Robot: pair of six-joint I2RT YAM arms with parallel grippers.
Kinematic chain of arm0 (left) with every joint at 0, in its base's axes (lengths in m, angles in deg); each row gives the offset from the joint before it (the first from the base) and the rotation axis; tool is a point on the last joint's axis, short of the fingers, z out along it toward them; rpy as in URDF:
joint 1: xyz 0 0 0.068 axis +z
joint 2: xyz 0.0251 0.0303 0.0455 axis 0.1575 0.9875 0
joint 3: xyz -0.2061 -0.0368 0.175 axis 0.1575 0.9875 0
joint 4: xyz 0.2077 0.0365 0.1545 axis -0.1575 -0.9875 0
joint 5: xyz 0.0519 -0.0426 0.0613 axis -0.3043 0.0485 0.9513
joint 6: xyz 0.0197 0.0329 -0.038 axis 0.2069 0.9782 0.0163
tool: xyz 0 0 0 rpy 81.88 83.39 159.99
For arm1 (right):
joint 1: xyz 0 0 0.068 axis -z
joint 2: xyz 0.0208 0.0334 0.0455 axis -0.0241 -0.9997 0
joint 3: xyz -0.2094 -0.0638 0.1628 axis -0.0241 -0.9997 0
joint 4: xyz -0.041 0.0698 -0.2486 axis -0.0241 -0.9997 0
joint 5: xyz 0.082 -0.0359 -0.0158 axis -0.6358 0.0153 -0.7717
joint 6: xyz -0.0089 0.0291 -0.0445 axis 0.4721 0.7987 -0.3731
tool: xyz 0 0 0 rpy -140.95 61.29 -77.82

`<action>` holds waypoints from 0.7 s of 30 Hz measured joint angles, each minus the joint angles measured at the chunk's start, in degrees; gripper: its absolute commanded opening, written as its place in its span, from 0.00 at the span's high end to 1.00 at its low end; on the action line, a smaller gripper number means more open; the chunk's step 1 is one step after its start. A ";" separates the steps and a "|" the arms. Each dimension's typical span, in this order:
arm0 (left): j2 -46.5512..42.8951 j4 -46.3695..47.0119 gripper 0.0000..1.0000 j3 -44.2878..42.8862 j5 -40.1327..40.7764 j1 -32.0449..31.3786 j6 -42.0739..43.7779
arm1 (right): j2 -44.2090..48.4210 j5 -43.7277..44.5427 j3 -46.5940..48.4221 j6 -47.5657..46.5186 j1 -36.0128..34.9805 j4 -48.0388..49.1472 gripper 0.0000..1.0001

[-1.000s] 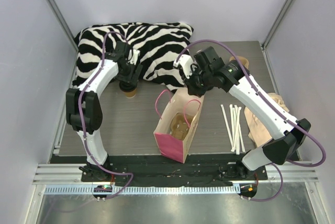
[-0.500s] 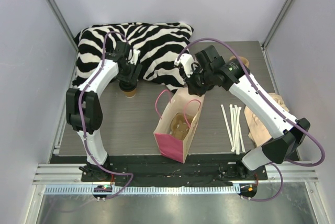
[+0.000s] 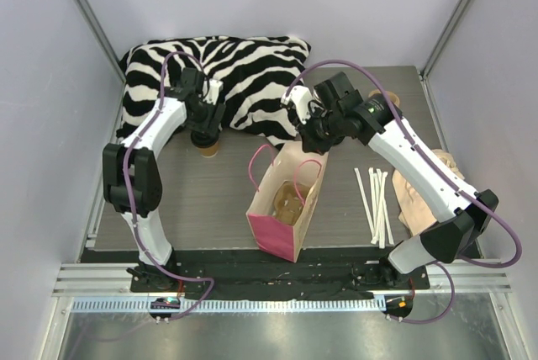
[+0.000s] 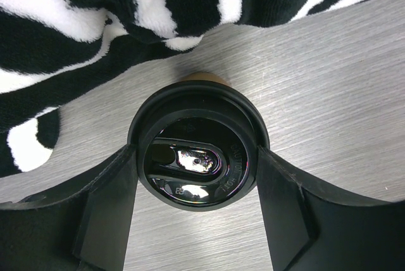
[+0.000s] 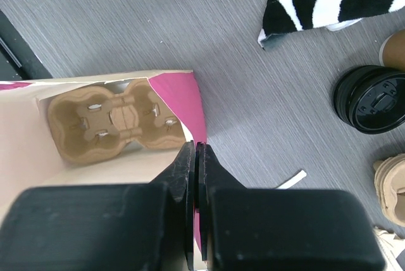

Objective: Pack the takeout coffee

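Note:
The takeout coffee (image 3: 208, 149), a brown paper cup with a black lid (image 4: 198, 151), stands on the table at the edge of the zebra cloth (image 3: 244, 74). My left gripper (image 3: 206, 136) is right over it. In the left wrist view its gripper (image 4: 196, 157) has both fingers (image 4: 107, 207) pressed against the sides of the lid. My right gripper (image 3: 313, 143) is shut on the far rim of the pink paper bag (image 3: 277, 238). The bag stands open mid-table with a brown cup carrier (image 5: 114, 119) lying inside.
White straws (image 3: 376, 200) lie right of the bag. Beige napkins (image 3: 420, 196) sit at the right edge. Black lids (image 5: 372, 107) and brown paper cups (image 3: 385, 99) are at the back right. The zebra cloth (image 4: 63, 30) fills the back left.
The left arm's elbow has shifted slightly left. The cup, the bag and the right arm have stayed where they were.

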 measured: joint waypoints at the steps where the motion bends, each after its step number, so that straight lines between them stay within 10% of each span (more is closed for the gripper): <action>1: -0.11 -0.02 0.58 0.09 -0.09 0.00 0.04 | 0.00 -0.17 -0.02 0.07 0.00 0.02 0.91; 12: -2.03 -5.38 0.67 0.13 -2.93 0.00 0.26 | 0.04 -3.85 -0.24 1.49 1.64 -0.63 0.26; 21: -9.62 -10.54 0.71 -0.24 -7.10 0.00 -0.17 | -0.02 -9.01 6.34 -4.81 2.51 -3.52 0.23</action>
